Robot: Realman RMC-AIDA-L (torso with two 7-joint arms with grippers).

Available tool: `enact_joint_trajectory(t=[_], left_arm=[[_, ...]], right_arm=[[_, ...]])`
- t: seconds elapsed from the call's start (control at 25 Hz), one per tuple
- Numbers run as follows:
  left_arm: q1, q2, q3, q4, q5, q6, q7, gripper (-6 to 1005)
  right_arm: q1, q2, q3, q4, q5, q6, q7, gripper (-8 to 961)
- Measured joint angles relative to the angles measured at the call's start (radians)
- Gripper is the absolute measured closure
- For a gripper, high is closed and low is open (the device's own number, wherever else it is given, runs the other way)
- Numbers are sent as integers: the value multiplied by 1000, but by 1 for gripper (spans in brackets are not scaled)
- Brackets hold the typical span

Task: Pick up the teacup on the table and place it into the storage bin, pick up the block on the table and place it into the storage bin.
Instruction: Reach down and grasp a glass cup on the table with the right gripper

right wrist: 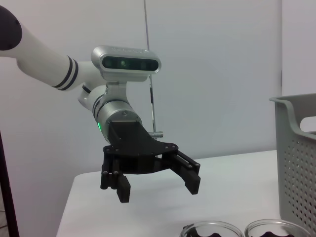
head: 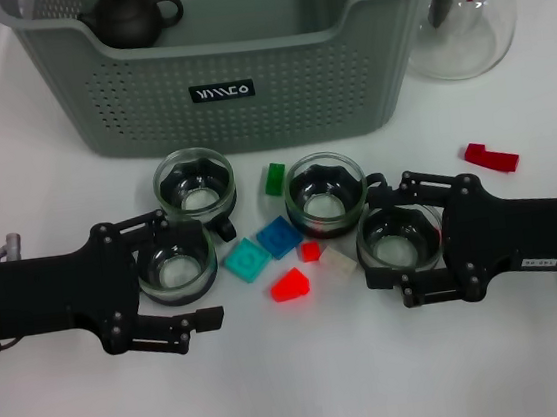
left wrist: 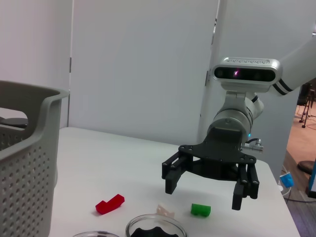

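Note:
Four glass teacups stand before the grey-green storage bin [head: 237, 112]: one [head: 193, 183], one [head: 325, 193], one [head: 176, 262] and one [head: 399, 237]. Small blocks lie among them: green [head: 275, 179], blue [head: 279, 237], teal [head: 247, 261], cream [head: 338, 261] and red [head: 289, 286]. My left gripper [head: 207, 273] is open over the near left cup. My right gripper [head: 374, 236] is open over the near right cup. The wrist views show the right gripper [left wrist: 205, 192] and the left gripper [right wrist: 157, 188] open and empty, raised off the table.
A dark teapot [head: 131, 16] sits inside the bin. A clear glass jug [head: 465, 11] stands right of the bin. A red block [head: 491, 156] lies apart at the right. The white table runs bare toward me.

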Motion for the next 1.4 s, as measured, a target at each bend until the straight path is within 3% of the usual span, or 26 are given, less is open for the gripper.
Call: enact_joint_trajectory(t=[0.68,0.84,0.96,1.08,1.2,1.4], left_arm=[[0,1,0,0,0,9,0,53],[15,5,-35,21,0,29,-1,53],[39,9,-102,52,0,44,-1,53],[58,14,-161,79,0,56,-1,53],[77,16,-213,92,1,67,-1,52],[89,11,-222,86,1,58,3,52]], right_arm=[[-8,-2,7,0,0,-1,5,70],[-8,-6,12,-24,-4,-2,95,70],[-8,-9,0,-150,-41,-6,242,70],[7,-6,-44,-372,-100,-55,441,70],[37,-8,-139,-588,-171,-138,656,70],[87,-6,-293,-901,-258,-227,909,69]])
